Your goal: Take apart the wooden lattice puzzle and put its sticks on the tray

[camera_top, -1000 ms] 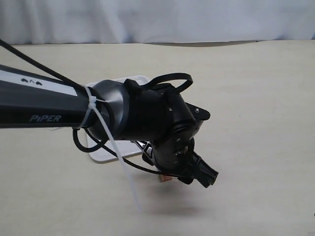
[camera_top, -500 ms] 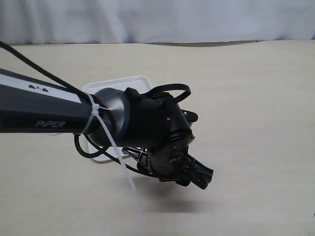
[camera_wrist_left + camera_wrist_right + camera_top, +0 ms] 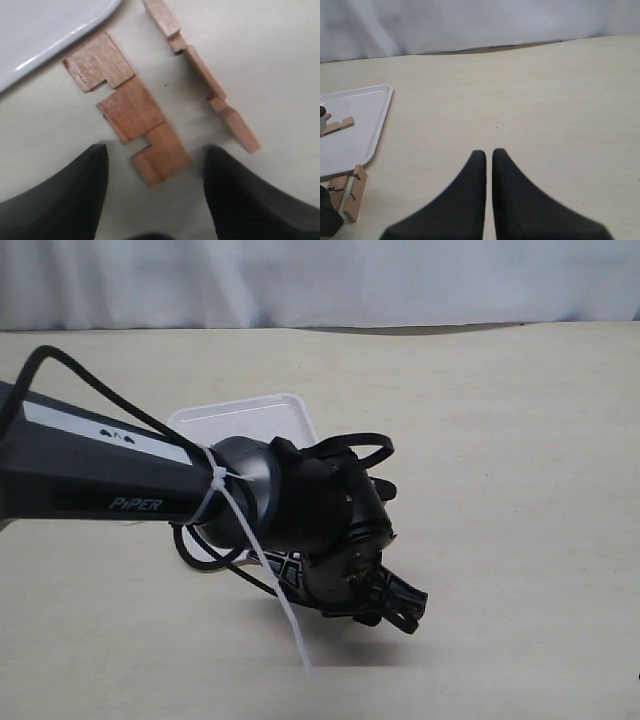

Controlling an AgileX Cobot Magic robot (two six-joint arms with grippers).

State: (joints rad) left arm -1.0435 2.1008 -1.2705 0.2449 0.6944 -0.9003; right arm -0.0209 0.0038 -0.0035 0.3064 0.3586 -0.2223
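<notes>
On worktop (image 3: 280,60) by tray (image 3: 45,30): L tool (image 3: 154,150) released.
Fingers (image 3: 65,195) straddle flat stick (image 3: 131,107); 2nd stick (image 3: 200,75) on edge beside it. R tool (image 3: 489,154) clenched, empty.

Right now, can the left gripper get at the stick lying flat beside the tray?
Probably yes: the left gripper hangs open over that stick, a finger each side of its end, nothing in between.

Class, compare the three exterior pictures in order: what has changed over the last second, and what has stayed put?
The left arm has swung lower in the exterior view, carrying its end effector down and uncovering more of the tray. Nothing was visibly gripped or released. The tray and table have not moved.
</notes>
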